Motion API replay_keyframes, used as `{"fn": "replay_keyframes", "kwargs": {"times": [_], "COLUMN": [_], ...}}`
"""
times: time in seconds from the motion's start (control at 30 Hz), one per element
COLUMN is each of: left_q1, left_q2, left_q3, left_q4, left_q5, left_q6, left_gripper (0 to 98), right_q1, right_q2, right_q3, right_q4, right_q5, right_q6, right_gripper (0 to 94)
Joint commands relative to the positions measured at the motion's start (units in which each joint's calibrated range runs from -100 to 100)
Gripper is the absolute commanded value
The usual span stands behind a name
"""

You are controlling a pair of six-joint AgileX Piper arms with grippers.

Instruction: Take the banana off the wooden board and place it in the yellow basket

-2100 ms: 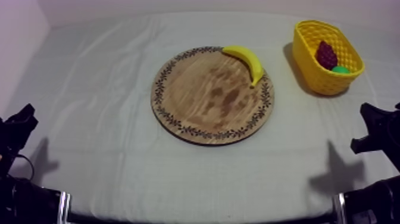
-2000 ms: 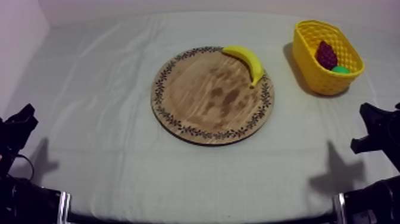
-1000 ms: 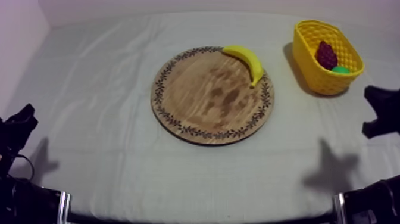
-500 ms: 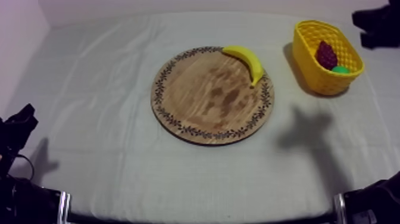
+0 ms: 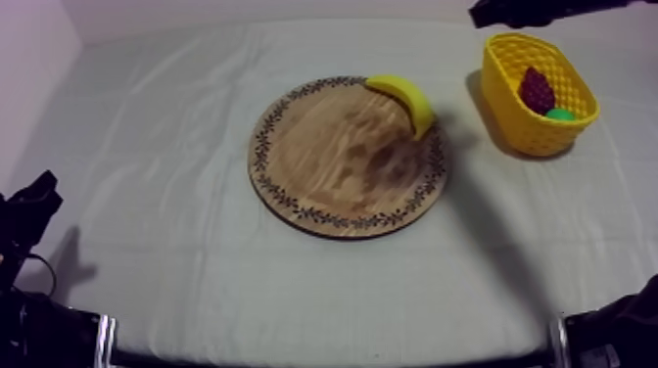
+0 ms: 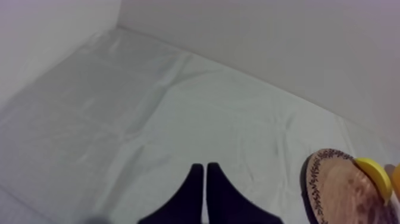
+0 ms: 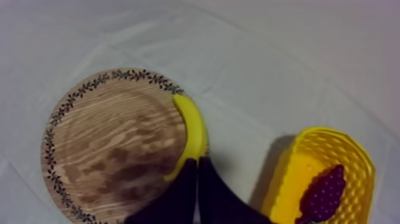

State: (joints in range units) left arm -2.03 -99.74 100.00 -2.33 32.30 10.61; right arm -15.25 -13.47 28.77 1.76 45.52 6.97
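Note:
A yellow banana (image 5: pixel 405 97) lies on the far right rim of the round wooden board (image 5: pixel 333 166). To its right stands the yellow basket (image 5: pixel 519 132), holding a bunch of grapes (image 5: pixel 536 90) and a green fruit (image 5: pixel 561 115). My right arm (image 5: pixel 524 11) comes in at the upper right, behind the basket. In the right wrist view my right gripper (image 7: pixel 197 168) is shut on nothing, high above the banana (image 7: pixel 192 132), with the board (image 7: pixel 107 143) and basket (image 7: pixel 284 179) on either side. My left gripper (image 6: pixel 205 177) is shut and rests low at the left (image 5: pixel 39 191).
The right arm's shadow falls across the board's right side and the cloth below it. Bare cloth surrounds the board. The left wrist view takes in the board's edge (image 6: pixel 324 184) and the banana's tip (image 6: pixel 374 174) far off.
My right arm has swung from the lower right edge up to the upper right of the top view. Its shadow slid left onto the board. The left arm stayed still.

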Motion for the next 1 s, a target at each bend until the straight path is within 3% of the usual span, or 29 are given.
{"fn": "replay_keyframes", "kwargs": {"times": [0.0,0.4,0.5,0.63,0.73,0.83,0.97], "left_q1": [-0.03,-0.03,-0.03,-0.03,-0.03,-0.03,-0.03], "left_q2": [0.0,0.0,0.0,0.0,0.0,0.0,0.0], "left_q3": [0.0,0.0,0.0,0.0,0.0,0.0,0.0], "left_q4": [0.01,0.01,0.01,0.01,0.01,0.01,0.01], "left_q5": [0.03,0.03,0.03,0.03,0.03,0.03,0.03], "left_q6": [0.01,0.01,0.01,0.01,0.01,0.01,0.01], "left_gripper": [0.1,0.1,0.1,0.1,0.1,0.1,0.1], "right_q1": [-0.45,-1.17,-1.01,-0.9,-0.78,-0.58,-0.52], "right_q2": [6.59,22.19,24.04,25.14,25.34,25.4,25.77], "right_q3": [-1.97,-7.27,-7.99,-8.44,-8.29,-7.8,-7.42], "right_q4": [0.51,3.05,3.65,4.07,3.42,2.54,2.1], "right_q5": [0.08,-0.74,-0.61,-0.44,-0.68,-1.11,-1.52], "right_q6": [-0.41,-2.0,-1.99,-1.53,0.68,2.36,2.9], "right_gripper": [1.9,2.6,21.7,56.5,74.4,83.4,87.0]}}
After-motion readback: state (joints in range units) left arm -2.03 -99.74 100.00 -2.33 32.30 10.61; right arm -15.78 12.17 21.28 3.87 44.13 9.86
